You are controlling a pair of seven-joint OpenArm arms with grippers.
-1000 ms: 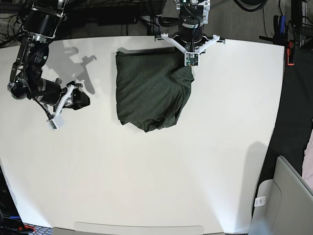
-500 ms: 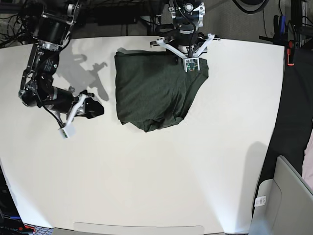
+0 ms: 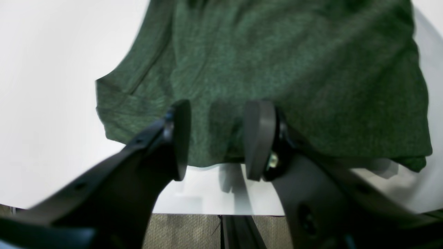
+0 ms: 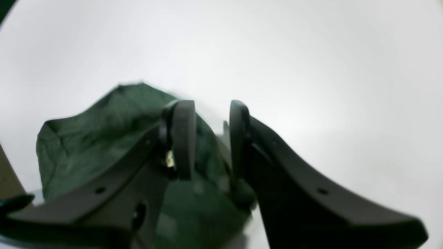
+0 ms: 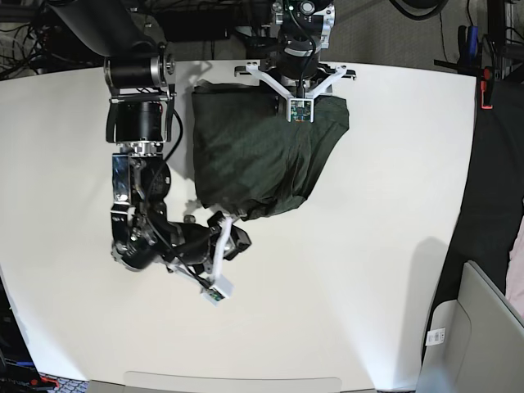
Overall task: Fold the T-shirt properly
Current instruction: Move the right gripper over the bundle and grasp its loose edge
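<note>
1. The T-shirt (image 5: 258, 155) lies folded on the white table (image 5: 368, 270), with its long axis running from the table's far edge toward the near edge in the base view; the far end is broad and squarish, and the near end tapers to a rounded, uneven tip.
2. It sits close to the table's far edge, across the table's centre line in the base view.
3. The fabric is dark olive-green, heathered and plain, with soft creases and a bulging fold along the T-shirt's right side in the base view.
4. In the left wrist view the T-shirt's (image 3: 283, 69) far hem lies almost flush with the table's far edge, with a narrow white strip of table showing below it.
5. The left gripper (image 3: 216, 138) hovers over that far hem, its fingers (image 3: 258, 138) parted with nothing between them.
6. The right gripper (image 4: 211, 138) sits at the T-shirt's near tip, just off the cloth (image 4: 86, 128), with its fingers (image 4: 183, 138) apart and gripping nothing.
7. No containers appear on the table.
</note>
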